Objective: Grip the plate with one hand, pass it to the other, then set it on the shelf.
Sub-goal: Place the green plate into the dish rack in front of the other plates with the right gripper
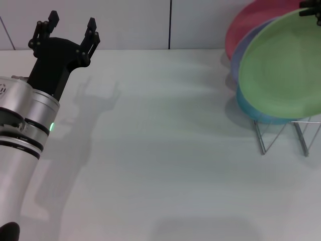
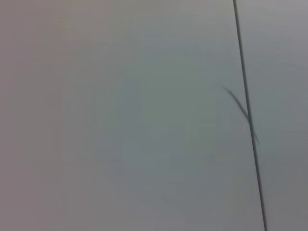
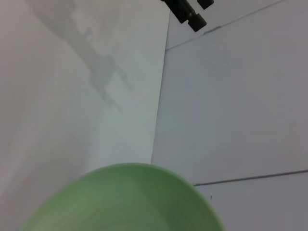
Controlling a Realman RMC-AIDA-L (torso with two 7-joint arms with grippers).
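The green plate [image 1: 283,65] is held tilted by the right gripper at the far right, in front of a stack of plates on the wire rack [image 1: 283,133]. Behind it sits a blue plate [image 1: 251,108], then a lavender plate [image 1: 238,52], and a pink plate [image 1: 253,20] at the back. The rack's thin silver legs show beneath the stack, standing on the worktop.

The right gripper [image 1: 311,11] is just a small black shape at the top right corner, right at the green plate's upper rim. It is pinching the rim, its fingers closed on it. From its wrist camera the green plate [image 3: 125,199] fills the near edge of the picture, with the worktop and wall beyond.

The left gripper [image 1: 67,30] is held up at the far left, well apart from the rack. Its black fingers are spread wide with nothing between them, and its shadow falls on the worktop beside it. A green light glows on the silver arm below it. Its tips [image 3: 190,12] also show far off in the right wrist view.
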